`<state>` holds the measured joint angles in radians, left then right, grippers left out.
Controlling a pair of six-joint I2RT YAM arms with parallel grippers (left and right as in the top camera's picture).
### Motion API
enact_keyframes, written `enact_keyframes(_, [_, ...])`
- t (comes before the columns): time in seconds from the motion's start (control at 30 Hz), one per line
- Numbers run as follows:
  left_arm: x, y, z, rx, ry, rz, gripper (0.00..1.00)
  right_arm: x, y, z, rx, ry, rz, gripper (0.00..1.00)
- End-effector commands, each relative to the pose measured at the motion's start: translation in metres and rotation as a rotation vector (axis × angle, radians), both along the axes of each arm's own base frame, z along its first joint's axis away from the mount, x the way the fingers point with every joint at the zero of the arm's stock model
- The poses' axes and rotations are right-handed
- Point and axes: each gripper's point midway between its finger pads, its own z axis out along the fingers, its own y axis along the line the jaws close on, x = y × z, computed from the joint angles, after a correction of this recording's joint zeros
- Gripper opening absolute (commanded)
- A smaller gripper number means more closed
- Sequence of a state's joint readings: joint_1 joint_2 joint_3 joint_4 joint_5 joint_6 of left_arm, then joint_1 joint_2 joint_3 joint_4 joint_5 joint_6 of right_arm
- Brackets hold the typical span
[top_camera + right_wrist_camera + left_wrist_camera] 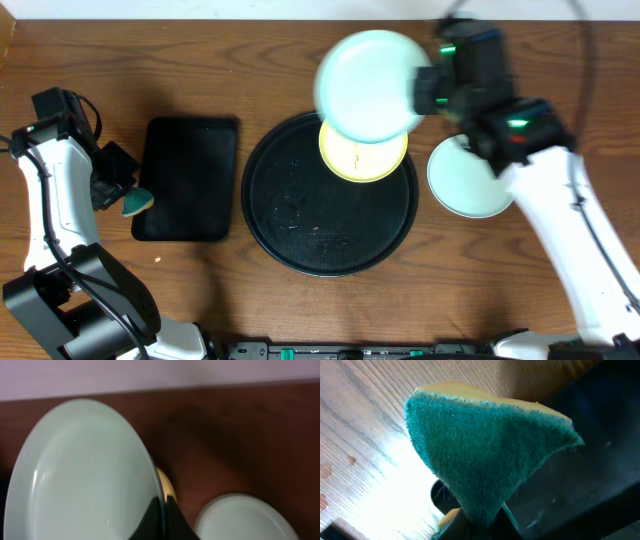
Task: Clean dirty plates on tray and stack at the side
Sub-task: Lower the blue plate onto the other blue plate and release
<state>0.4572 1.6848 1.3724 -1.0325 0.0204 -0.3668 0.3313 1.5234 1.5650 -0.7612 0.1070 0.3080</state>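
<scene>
Tray (300, 220) left half open; raised turquoise plate (365, 82) overhangs yellow plate (362, 160) (probably blocking approach from above).

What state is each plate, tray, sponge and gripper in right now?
held turquoise plate: lifted, clamped at its rim
yellow plate: on the round tray, marked red
other turquoise plate: flat on the table
round tray: carrying one plate
rectangular tray: lying flat
sponge: pinched by left gripper
left gripper: shut on sponge
right gripper: shut on held turquoise plate
</scene>
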Motion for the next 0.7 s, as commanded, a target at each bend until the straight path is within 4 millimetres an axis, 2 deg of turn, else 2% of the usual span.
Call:
enact_keyframes(0.0, [0.003, 0.003, 0.012, 0.020, -0.032, 0.011, 0.07, -0.010, -0.056, 0.006, 0.039, 0.044, -0.137, 0.01])
enact_keyframes(0.17, [0.003, 0.003, 0.012, 0.020, -0.032, 0.011, 0.07, -0.032, -0.132, -0.034, 0.000, 0.214, -0.312, 0.01])
enact_keyframes(0.3, [0.003, 0.000, 0.012, 0.017, -0.028, 0.002, 0.07, -0.046, -0.170, -0.073, -0.014, 0.309, -0.403, 0.01])
enact_keyframes(0.43, [0.009, -0.012, 0.012, 0.018, -0.029, -0.037, 0.08, -0.057, -0.188, -0.117, -0.021, 0.365, -0.442, 0.01])
enact_keyframes(0.67, [0.025, -0.035, 0.013, 0.026, -0.051, -0.118, 0.08, -0.059, -0.189, -0.179, -0.033, 0.362, -0.424, 0.01])
